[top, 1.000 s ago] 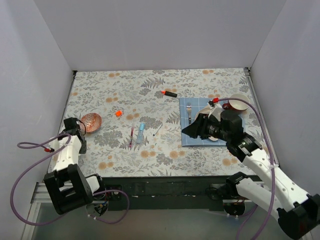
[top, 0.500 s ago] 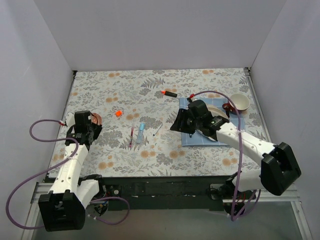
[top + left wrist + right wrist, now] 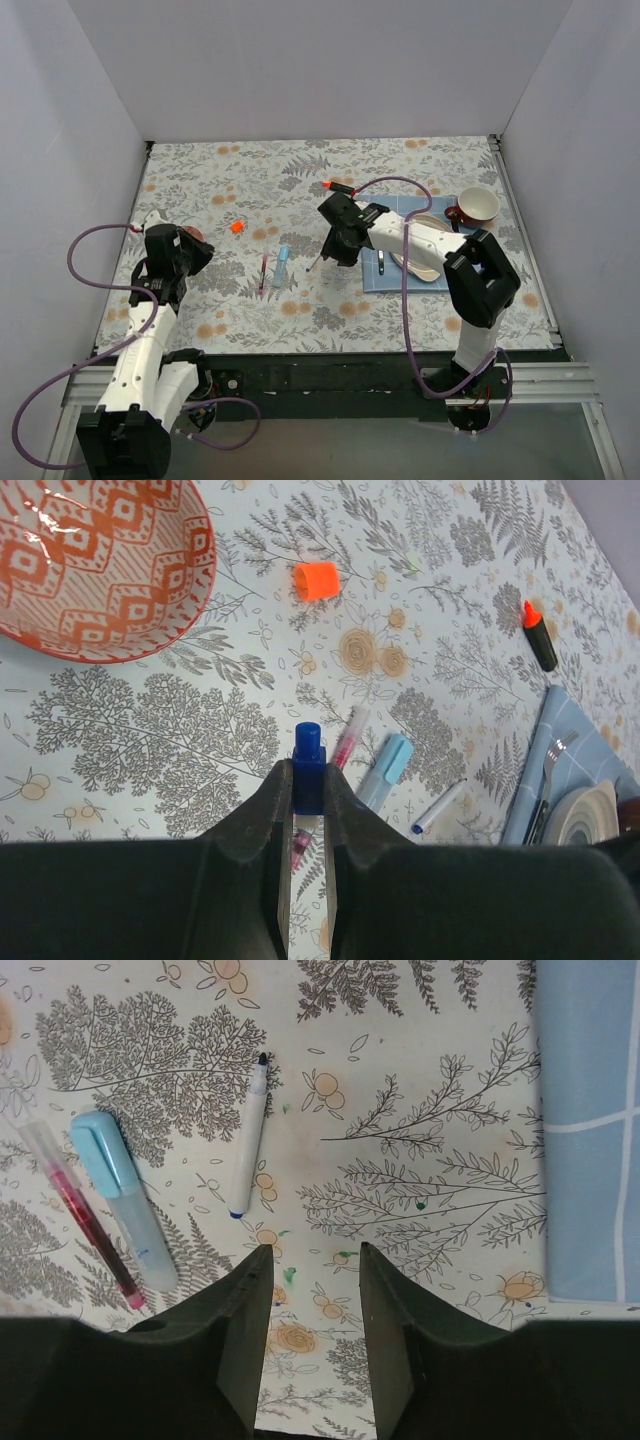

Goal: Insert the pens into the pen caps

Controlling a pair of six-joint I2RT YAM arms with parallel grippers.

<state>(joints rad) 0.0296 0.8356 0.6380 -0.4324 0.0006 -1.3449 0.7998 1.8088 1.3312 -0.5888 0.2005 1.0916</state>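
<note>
Grey floral cloth (image 3: 250, 170), pale walls (image 3: 320, 60); left gripper (image 3: 308, 785) tight on blue cap (image 3: 308, 760), right gripper (image 3: 312, 1255) apart.

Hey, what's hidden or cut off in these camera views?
Top view: the left arm covers most of the patterned bowl and all of the dark blue cap held in the left gripper.
Left wrist view: the plate is cut off by the right edge and the gripper body.
Right wrist view: the blue cloth runs off the right edge.
</note>
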